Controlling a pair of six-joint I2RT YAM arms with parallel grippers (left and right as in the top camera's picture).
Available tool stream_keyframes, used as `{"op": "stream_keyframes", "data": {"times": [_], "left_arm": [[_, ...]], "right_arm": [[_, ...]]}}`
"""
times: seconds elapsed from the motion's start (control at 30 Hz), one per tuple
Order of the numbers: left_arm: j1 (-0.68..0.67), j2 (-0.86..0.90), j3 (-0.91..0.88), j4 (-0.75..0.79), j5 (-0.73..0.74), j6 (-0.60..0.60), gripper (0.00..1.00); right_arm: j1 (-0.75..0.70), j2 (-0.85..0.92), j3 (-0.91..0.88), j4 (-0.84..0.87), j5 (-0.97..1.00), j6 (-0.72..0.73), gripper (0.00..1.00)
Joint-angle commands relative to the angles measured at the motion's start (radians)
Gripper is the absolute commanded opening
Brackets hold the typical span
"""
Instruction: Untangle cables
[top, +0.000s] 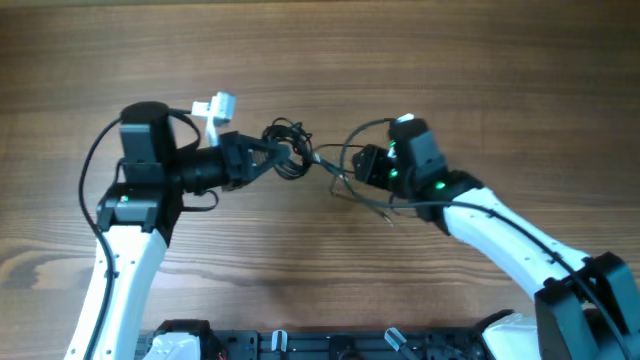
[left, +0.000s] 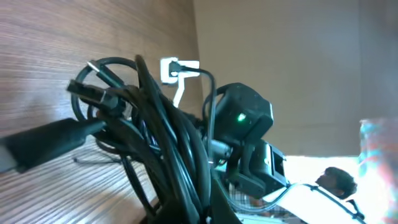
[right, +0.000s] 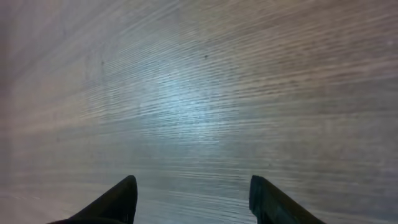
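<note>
Above the wooden table (top: 400, 60) hung the cables (top: 288, 150), knotted near its middle and clamped tight in the left gripper (top: 262, 158). At their three o'clock, the right gripper (right: 193, 183) stood parted, empty.

Matt wood-grain table (top: 400, 50), glossy black cables (top: 288, 150)

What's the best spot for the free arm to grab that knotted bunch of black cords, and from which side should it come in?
Probably the loose strand trailing from the cables toward the right end effector, approached from that side. The left end effector is shut on the knot's far side, and this strand lies clear of the tangle, so the open jaws could straddle it.
</note>
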Motion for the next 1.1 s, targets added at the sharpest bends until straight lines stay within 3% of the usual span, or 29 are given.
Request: {"op": "stream_keyframes", "data": {"times": [0.0,0.07,0.13,0.23,0.3,0.4,0.47,0.5,0.7,0.83,1.0,1.07], "left_arm": [[0.059,-0.007,0.011,-0.076,0.008,0.003,0.04],[0.062,-0.007,0.011,-0.145,-0.079,0.003,0.04],[0.063,-0.007,0.011,-0.148,-0.094,0.003,0.04],[0.063,-0.007,0.011,-0.135,-0.133,0.003,0.04],[0.063,-0.007,0.011,-0.135,-0.185,0.002,0.04],[0.061,-0.007,0.011,-0.140,-0.281,-0.101,0.04],[0.055,-0.007,0.011,-0.137,-0.347,-0.277,0.04],[0.035,-0.007,0.011,-0.136,-0.391,-0.424,0.04],[-0.067,-0.007,0.011,-0.148,-0.544,-0.895,0.04],[-0.102,-0.007,0.011,-0.156,-0.632,-1.056,0.04],[-0.101,-0.007,0.011,-0.239,-0.726,-1.357,0.04],[-0.102,-0.007,0.011,-0.246,-0.721,-1.386,0.04]], "right_arm": [[-0.089,-0.015,0.000,-0.040,-0.059,-0.103,0.63],[-0.133,-0.040,0.000,-0.085,0.003,-0.093,0.64],[-0.187,-0.064,0.000,-0.169,0.091,-0.030,0.67],[-0.301,-0.111,0.000,-0.296,0.120,-0.046,0.69],[-0.357,-0.148,0.000,-0.327,0.025,-0.155,0.71],[-0.371,-0.196,0.000,-0.334,-0.144,-0.283,0.75],[-0.338,-0.225,0.000,-0.305,-0.426,-0.367,0.89],[-0.303,-0.225,0.000,-0.279,-0.483,-0.368,0.90],[-0.136,-0.225,0.000,-0.142,-0.660,-0.405,0.91],[-0.017,-0.225,0.000,-0.089,-0.634,-0.444,0.90],[0.113,-0.225,0.000,-0.071,-0.567,-0.445,0.91],[0.183,-0.224,0.000,-0.054,-0.457,-0.446,0.89]]}}
